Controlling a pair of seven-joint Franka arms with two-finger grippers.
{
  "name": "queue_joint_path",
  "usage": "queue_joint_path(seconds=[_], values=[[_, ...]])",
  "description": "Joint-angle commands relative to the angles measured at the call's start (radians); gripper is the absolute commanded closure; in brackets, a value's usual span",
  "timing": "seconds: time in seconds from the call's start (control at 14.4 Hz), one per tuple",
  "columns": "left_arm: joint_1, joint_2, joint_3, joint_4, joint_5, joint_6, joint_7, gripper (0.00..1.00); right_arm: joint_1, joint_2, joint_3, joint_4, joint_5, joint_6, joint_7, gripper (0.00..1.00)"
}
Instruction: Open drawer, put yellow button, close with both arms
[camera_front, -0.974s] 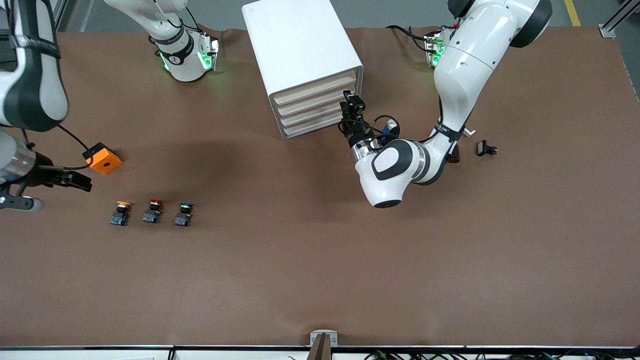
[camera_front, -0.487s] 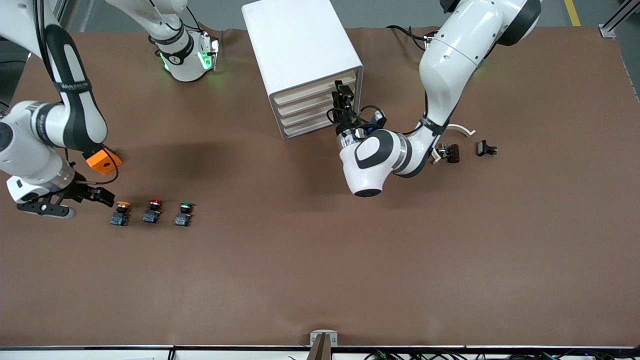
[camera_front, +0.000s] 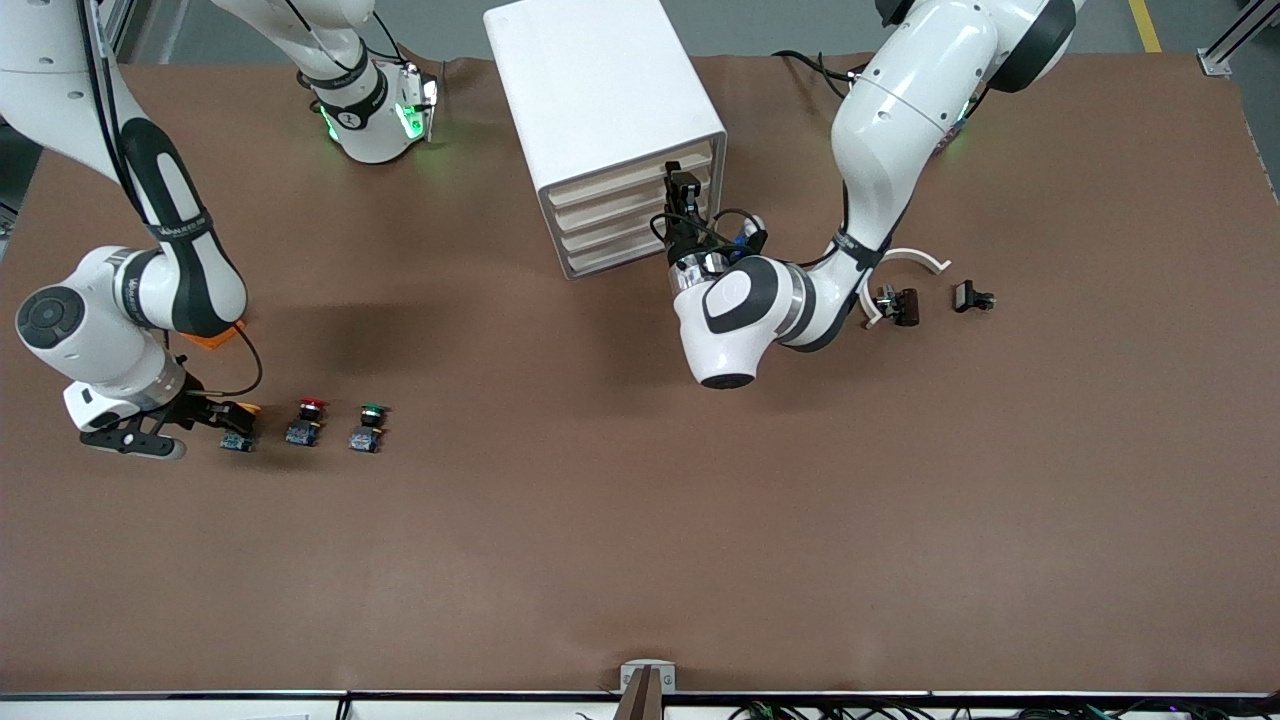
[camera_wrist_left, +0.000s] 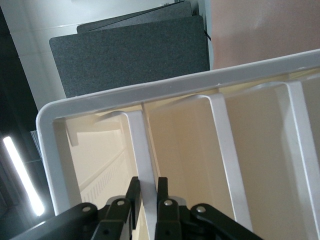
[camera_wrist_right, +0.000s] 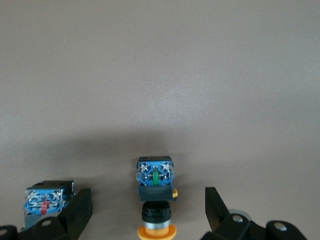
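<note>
Lay on the table (camera_front: 640, 520) toward the right arm's end, the yellow button (camera_wrist_right: 156, 197), first in a row with the red-capped button (camera_front: 304, 423) and green-capped button (camera_front: 368, 428) beside it. Stood between the widely spread fingers (camera_wrist_right: 79, 212) of the right gripper (camera_wrist_right: 147, 210), untouched, presumably lined up for a pinch across its black body. Stayed shut, the drawer (camera_front: 628, 180), uppermost in the white cabinet (camera_front: 600, 90); contents hidden. Pinched tight on its front lip, the left gripper (camera_wrist_left: 146, 200), likely set to pull. Rested apart near the left arm, two small black parts (camera_front: 935, 300).
</note>
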Motion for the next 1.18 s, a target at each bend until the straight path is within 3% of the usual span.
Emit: queue_joint_path(seconds=[0.0,0.56,0.63,0.77,0.83,1.11], values=[[0.019,0.002,0.012,0.002,-0.023,0.005,0.020,1.00,-0.018,0.059,0.016,0.050,0.000,0.005,-0.006,0.00],[0.153,0.013,0.013,0.007,-0.040,0.045,0.019,1.00,-0.018,0.133,0.016,0.077,0.000,0.002,-0.009,0.00],[0.183,0.012,0.013,0.008,-0.052,0.050,0.014,1.00,-0.016,0.133,0.016,0.077,0.000,0.000,-0.012,0.18],[0.234,0.012,0.013,0.016,-0.081,0.077,-0.007,1.00,-0.013,0.130,0.018,0.077,0.000,-0.009,-0.021,0.78],[0.257,0.012,0.013,0.018,-0.092,0.088,-0.018,1.00,-0.013,0.130,0.018,0.077,0.000,-0.010,-0.022,0.99],[0.297,0.010,0.013,0.018,-0.097,0.091,-0.021,0.99,-0.012,0.103,0.040,0.096,0.000,-0.123,-0.021,1.00]])
